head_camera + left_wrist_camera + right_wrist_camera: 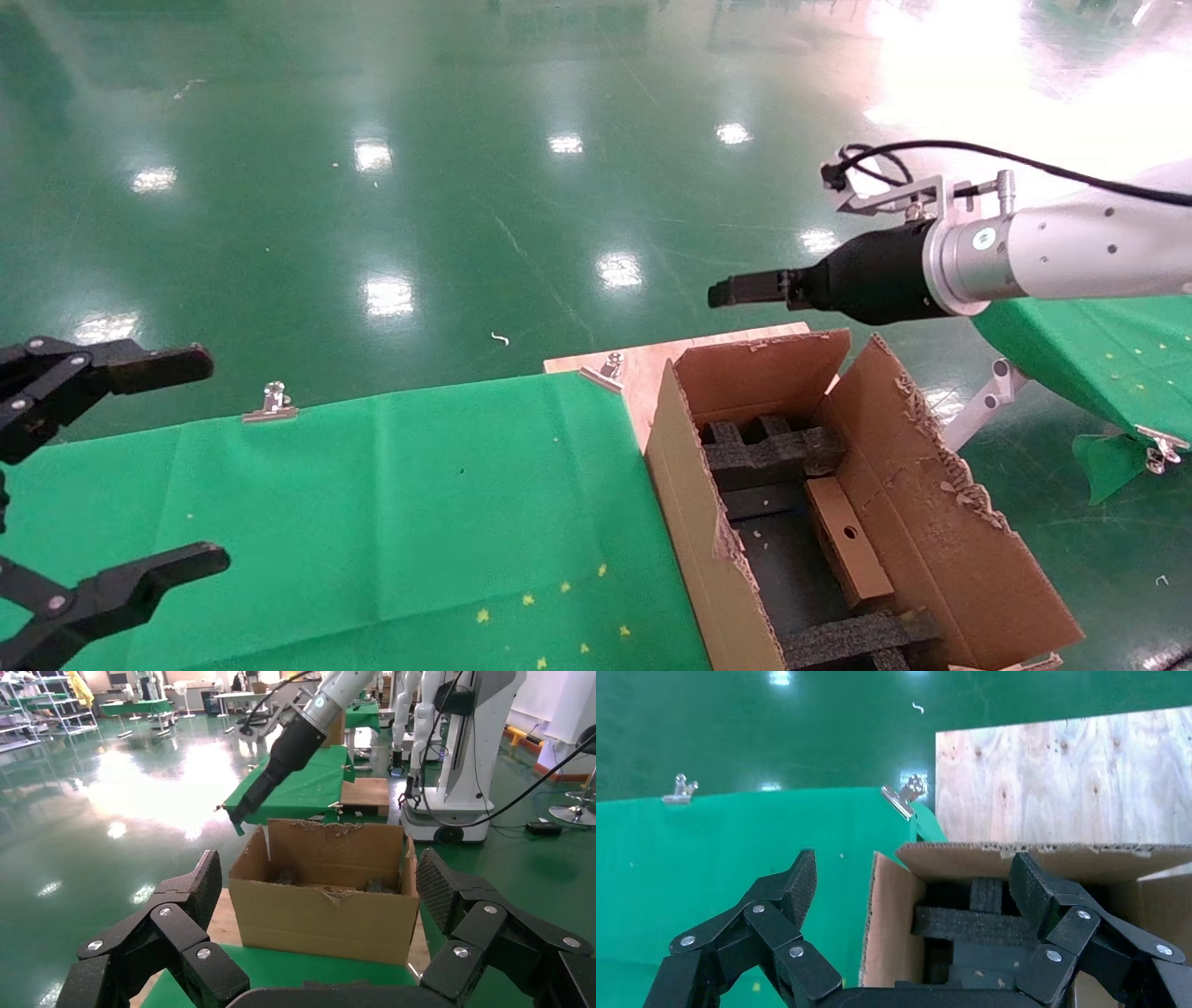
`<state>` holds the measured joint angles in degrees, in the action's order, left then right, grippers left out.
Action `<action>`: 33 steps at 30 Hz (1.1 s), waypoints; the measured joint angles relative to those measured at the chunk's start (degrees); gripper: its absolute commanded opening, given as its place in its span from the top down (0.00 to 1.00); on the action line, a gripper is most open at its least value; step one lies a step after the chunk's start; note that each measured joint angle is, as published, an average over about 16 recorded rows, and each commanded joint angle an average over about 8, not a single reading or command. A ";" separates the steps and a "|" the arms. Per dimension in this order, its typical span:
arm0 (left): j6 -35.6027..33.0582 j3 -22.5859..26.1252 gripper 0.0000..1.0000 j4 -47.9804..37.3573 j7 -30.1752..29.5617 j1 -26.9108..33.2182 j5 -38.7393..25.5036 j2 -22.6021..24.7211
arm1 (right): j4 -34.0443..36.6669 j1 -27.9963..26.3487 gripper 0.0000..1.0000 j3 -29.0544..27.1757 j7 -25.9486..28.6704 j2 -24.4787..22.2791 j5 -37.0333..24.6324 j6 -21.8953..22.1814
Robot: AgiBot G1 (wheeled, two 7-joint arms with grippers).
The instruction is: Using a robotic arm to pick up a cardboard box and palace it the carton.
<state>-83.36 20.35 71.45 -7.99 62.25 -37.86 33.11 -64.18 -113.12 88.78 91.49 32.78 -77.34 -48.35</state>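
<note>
The carton [684, 503] stands open at the table's right end, with ragged flaps and black foam inserts [768, 457] inside. The small cardboard box [843, 540] lies inside it along the right inner wall, its round hole facing up. The robotic arm [1052, 247] reaches in from the right. Its right gripper [740, 289] hovers above the carton's far edge, open and empty. In the right wrist view this gripper [912, 881] looks down on the carton [888, 924] and foam [975, 924]. My left gripper [186, 466] is open and empty at the far left, facing the carton [323, 910].
A green cloth [372, 522] covers the table, held by metal clips [272, 403] at its far edge. Bare plywood [643, 368] shows behind the carton. Another green-covered table [1099, 354] stands to the right. Shiny green floor lies beyond.
</note>
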 measured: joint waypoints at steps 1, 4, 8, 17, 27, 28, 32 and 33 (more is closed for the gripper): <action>0.00 0.00 0.00 0.00 0.00 0.00 0.00 0.00 | -0.04 0.36 0.00 -0.44 -0.48 0.01 0.23 -0.25; 0.00 0.00 0.00 0.00 0.00 0.00 0.00 0.00 | -0.16 1.79 0.00 -2.10 -2.42 0.07 0.90 -1.18; 0.00 0.00 0.00 0.00 0.00 0.00 0.01 0.00 | -0.59 4.30 0.00 -5.57 -6.29 0.18 2.56 -3.00; 0.00 0.00 0.00 0.00 0.00 0.00 0.01 0.00 | -2.00 11.83 0.00 -16.29 -18.17 0.51 7.81 -8.47; 0.00 0.01 0.00 0.00 0.00 0.00 0.01 -0.01 | -3.62 20.53 0.00 -28.65 -31.86 0.89 13.87 -14.79; 0.00 0.01 0.00 0.00 0.00 0.00 0.01 -0.01 | -3.78 21.41 0.00 -29.90 -33.25 0.93 14.48 -15.43; 0.00 0.01 0.00 0.00 0.00 0.00 0.01 -0.01 | -4.43 24.88 0.00 -34.84 -38.72 1.08 16.90 -17.96; 0.00 0.01 0.00 0.00 0.00 0.00 0.01 -0.01 | -4.59 25.75 0.00 -36.07 -40.09 1.11 17.50 -18.59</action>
<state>-83.36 20.35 71.44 -7.99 62.25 -37.85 33.10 -68.77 -87.37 52.71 51.40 33.90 -59.84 -66.94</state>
